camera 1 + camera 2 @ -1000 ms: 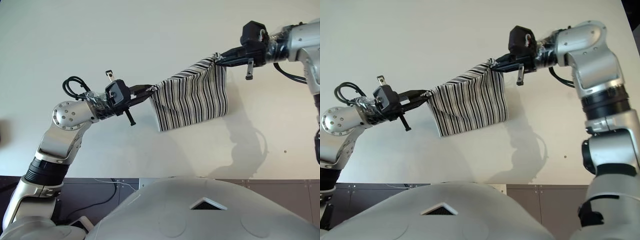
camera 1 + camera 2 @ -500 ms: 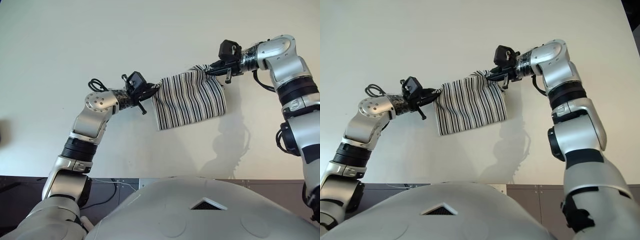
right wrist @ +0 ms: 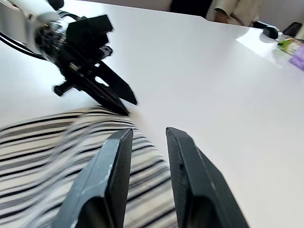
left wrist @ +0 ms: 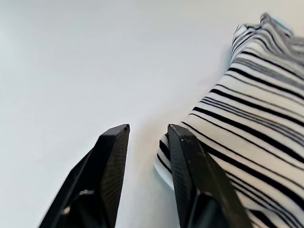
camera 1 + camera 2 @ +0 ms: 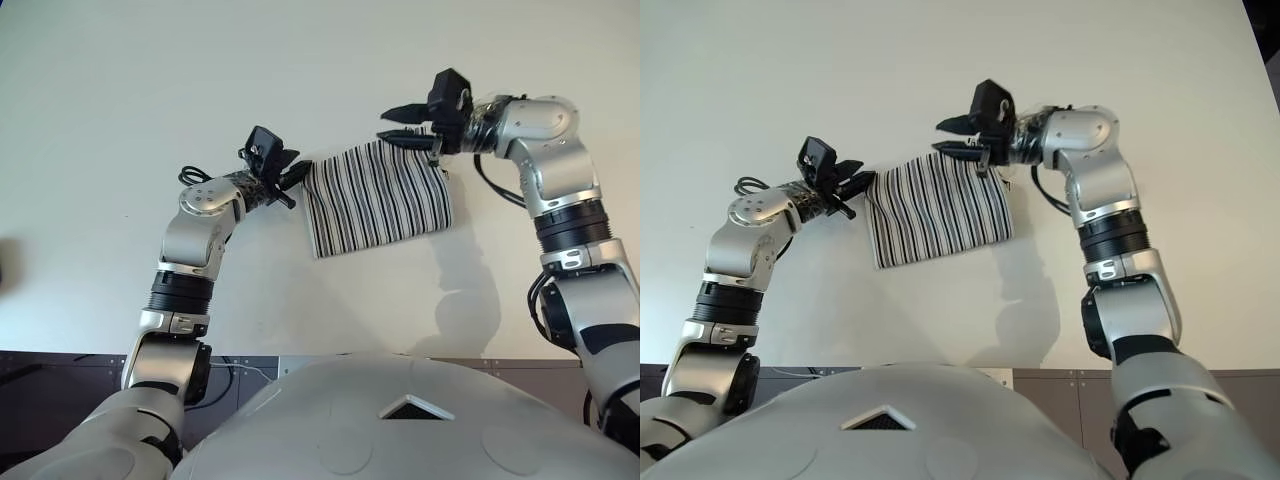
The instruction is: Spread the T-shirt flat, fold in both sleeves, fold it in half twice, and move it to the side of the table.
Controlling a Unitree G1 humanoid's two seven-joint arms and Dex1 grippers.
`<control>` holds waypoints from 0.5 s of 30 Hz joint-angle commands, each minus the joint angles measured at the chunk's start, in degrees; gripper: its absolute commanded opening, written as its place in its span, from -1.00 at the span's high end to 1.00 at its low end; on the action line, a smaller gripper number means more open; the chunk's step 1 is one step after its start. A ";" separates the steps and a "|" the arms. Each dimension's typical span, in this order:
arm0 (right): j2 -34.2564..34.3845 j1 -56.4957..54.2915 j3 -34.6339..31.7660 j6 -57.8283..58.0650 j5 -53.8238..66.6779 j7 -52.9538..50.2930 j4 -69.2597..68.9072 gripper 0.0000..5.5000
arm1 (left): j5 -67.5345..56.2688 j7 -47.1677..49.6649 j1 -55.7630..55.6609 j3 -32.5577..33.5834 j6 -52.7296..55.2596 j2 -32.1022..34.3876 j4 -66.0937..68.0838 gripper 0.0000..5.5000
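The folded black-and-white striped T-shirt [image 5: 378,198] lies flat on the white table [image 5: 120,90] as a small rectangle. My left gripper [image 5: 297,172] sits right at the shirt's far left corner, open, with the cloth edge [image 4: 247,118] beside one fingertip [image 4: 180,142] and nothing between the fingers. My right gripper [image 5: 402,124] hovers just above the shirt's far right corner, open and empty. In the right wrist view the striped cloth [image 3: 57,152] lies under the right gripper [image 3: 148,135], with the left gripper [image 3: 114,95] beyond it.
The table's near edge [image 5: 300,352] runs close in front of me. Small objects [image 3: 285,42] sit at a distant table corner in the right wrist view. Bare white tabletop surrounds the shirt on all sides.
Both grippers held the shirt's upper corners one second ago. They have since opened and let go, the shirt has settled flat on the table, and the right gripper has moved slightly lower.
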 commanded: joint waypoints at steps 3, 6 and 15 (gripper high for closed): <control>-0.17 1.14 4.81 1.90 -3.23 4.04 6.70 0.54 | 5.10 -1.51 -3.59 -3.29 -3.63 -0.25 3.41 0.46; 1.46 -1.03 2.89 -0.72 -4.59 1.61 17.49 0.54 | 5.48 -1.04 -5.02 -1.92 -5.38 -0.55 4.52 0.46; -0.85 -2.25 -7.81 -7.12 -4.30 -8.39 40.46 0.54 | 6.04 7.64 -16.28 6.79 -15.29 -1.83 16.41 0.46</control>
